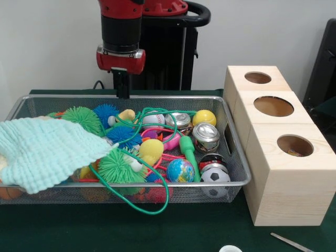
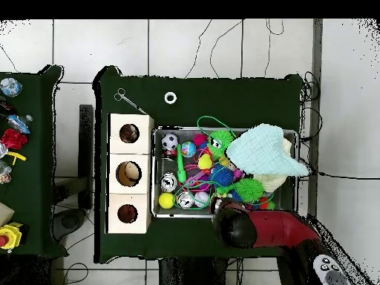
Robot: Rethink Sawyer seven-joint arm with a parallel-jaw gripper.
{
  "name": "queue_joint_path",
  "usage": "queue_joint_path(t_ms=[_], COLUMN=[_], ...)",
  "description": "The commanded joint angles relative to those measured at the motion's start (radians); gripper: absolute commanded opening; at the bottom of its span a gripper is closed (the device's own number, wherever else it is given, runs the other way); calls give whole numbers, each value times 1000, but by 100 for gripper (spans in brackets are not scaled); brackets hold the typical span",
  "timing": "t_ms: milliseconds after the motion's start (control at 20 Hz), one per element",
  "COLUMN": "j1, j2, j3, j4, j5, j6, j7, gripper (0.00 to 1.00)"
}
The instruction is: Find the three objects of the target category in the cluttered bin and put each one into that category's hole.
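Note:
A wire mesh bin (image 1: 233, 157) (image 2: 154, 199) holds a heap of toys. Among them are green (image 1: 83, 118) and blue (image 1: 105, 112) spiky balls, a yellow ball (image 1: 204, 117), a globe ball (image 1: 180, 170), a soccer ball (image 1: 215, 176), two metal cans (image 1: 206, 137) (image 1: 178, 121) and a green cord (image 1: 157, 194). A pale teal cloth (image 1: 44, 152) (image 2: 267, 152) covers the bin's left part in the front view. Beside the bin stands a wooden box (image 1: 286, 194) (image 2: 113, 174) with three round holes (image 1: 258, 77) (image 1: 273, 106) (image 1: 294, 145). My gripper (image 1: 123, 90) (image 2: 236, 226) hangs above the bin's far rim, holding nothing.
Metal scissors (image 1: 291, 242) (image 2: 128, 99) and a white ring (image 1: 230, 249) (image 2: 170, 97) lie on the green table in front of the box. A side table with several more toys (image 2: 11, 133) shows at the overhead view's left edge.

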Motion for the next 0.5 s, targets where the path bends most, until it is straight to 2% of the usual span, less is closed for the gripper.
queue_joint_path(t_ms=[50,200,250,400,500], j1=[-19,-20,-26,-28,-56], j2=[70,86,90,94,116], j3=[85,83,97,78,99], j4=[31,23,23,18,0], j5=[-101,-139,-165,-144,-161], j6=[-98,-113,-109,-122,-125], j7=[-26,-42,-58,-15,-36], gripper=[0,0,100,100,100])
